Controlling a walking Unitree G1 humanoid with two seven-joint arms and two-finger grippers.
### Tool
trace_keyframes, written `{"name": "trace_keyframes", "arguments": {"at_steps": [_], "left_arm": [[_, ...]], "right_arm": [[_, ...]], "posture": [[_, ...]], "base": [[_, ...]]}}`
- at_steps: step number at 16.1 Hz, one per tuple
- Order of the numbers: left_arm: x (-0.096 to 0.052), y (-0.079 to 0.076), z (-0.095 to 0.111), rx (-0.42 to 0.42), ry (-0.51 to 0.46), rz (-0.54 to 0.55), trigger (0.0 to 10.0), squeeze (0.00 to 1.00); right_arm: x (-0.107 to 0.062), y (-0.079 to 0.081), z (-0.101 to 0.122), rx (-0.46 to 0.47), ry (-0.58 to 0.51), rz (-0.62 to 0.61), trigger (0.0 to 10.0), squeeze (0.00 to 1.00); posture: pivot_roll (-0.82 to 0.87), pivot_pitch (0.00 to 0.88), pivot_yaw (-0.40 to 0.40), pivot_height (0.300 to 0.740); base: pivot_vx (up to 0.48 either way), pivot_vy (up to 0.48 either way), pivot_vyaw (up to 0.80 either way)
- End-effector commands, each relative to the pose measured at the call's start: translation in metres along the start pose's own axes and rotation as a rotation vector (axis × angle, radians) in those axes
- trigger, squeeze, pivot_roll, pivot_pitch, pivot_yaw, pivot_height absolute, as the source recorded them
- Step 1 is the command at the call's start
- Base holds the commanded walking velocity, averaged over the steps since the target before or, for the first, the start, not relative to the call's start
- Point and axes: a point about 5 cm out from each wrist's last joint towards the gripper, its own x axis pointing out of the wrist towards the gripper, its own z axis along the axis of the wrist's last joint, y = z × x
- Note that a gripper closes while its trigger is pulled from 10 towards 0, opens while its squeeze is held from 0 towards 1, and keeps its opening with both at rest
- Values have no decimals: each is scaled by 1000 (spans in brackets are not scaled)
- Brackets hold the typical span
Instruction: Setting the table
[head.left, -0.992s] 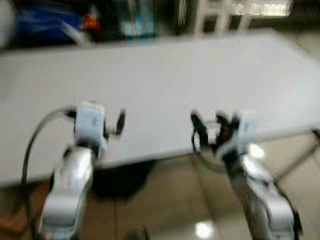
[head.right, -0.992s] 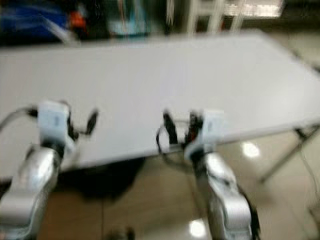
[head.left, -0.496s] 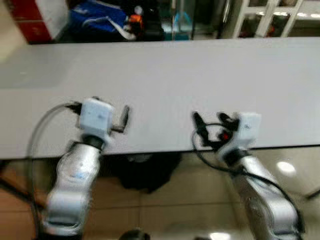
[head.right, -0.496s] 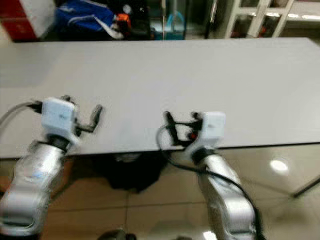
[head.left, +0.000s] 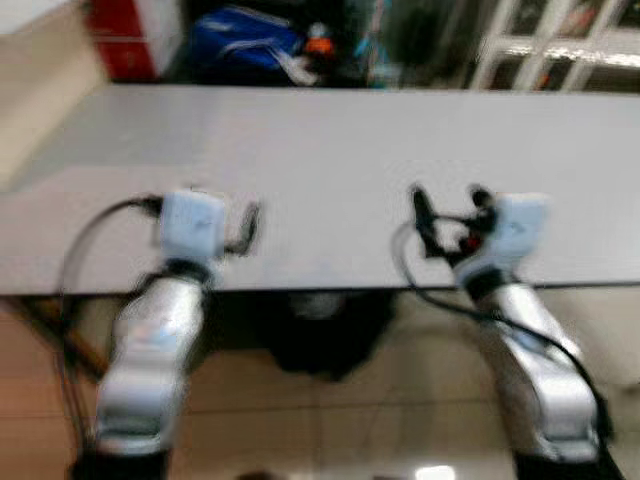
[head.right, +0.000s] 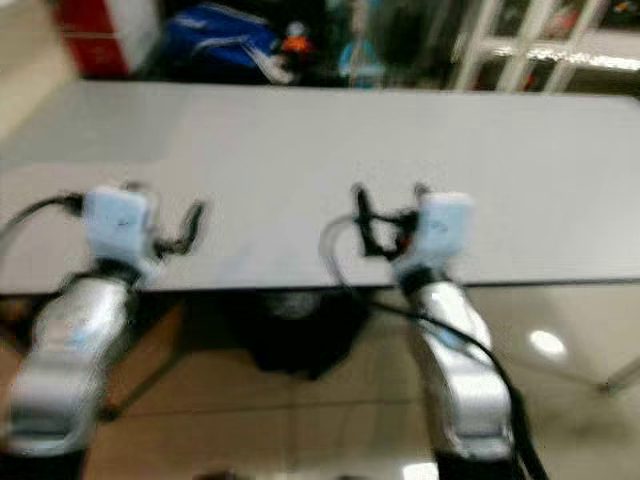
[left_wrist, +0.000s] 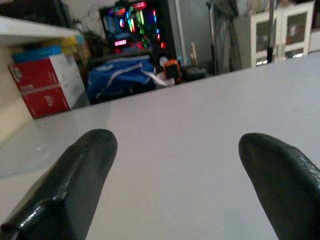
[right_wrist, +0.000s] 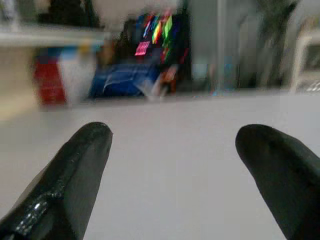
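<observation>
Left claw (left_wrist: 175, 150): I see both black fingers (left_wrist: 82, 175) spread wide with nothing between them, held just above the near edge of the bench.
Right claw (right_wrist: 172, 150): released as well, fingers (right_wrist: 75, 170) well apart and empty, also over the bench's near edge, beside the left claw.
Bench (head.left: 330, 150): a long pale grey top stretching across my head views; I find no plate, cutlery or other table things on the part I can see, so I cannot say where the task's things are.
Arms: my left silver arm (head.left: 150, 350) and right silver arm (head.left: 530, 350) both reach up from below the bench's near edge, a black cable looping by each wrist.
Blue bag (left_wrist: 122, 75): at about the height of the bench top, beyond the bench's far edge, with something small and orange (left_wrist: 171, 67) just beside it.
Red and white box (left_wrist: 47, 82): beyond the bench's far corner on my left, beside the blue bag.
White cabinet (left_wrist: 282, 27): beyond the bench's far edge on my right.
Floor (head.right: 300, 400): shiny tan tiles under the bench.
Sharpness: head views are blurred.
</observation>
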Motion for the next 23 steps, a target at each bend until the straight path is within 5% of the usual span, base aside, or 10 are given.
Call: {"name": "trace_keyframes", "arguments": {"at_steps": [1, 2, 4, 12, 16, 23], "left_arm": [[3, 4, 2, 21, -11, 15, 10000, 0], [6, 2, 4, 26, -19, 6, 10000, 0], [7, 1, 6, 27, -27, 3, 10000, 0], [10, 0, 4, 7, -16, 12, 10000, 0], [11, 0, 5, 10, -17, 6, 10000, 0], [11, 3, 5, 4, -20, 11, 10000, 0]], "right_arm": [[2, 13, -2, 12, 14, 78, 10000, 0], [3, 24, -3, -41, -5, 122, 10000, 0], [5, 27, -6, -7, 9, 101, 10000, 0], [11, 25, -8, 38, 42, 109, 10000, 0], [12, 22, -11, 104, 64, 90, 10000, 0], [12, 23, -6, 77, 30, 105, 10000, 0]], "posture": [[63, 13, -26, 740], [64, 9, -26, 740], [69, 5, -28, 740], [72, 0, -39, 740], [73, 0, -43, 740], [71, 0, -43, 740]], "base": [[0, 480, 0], [0, 480, 0], [0, 480, 0], [0, 480, -734], [0, 480, 0], [0, 480, 0]]}}
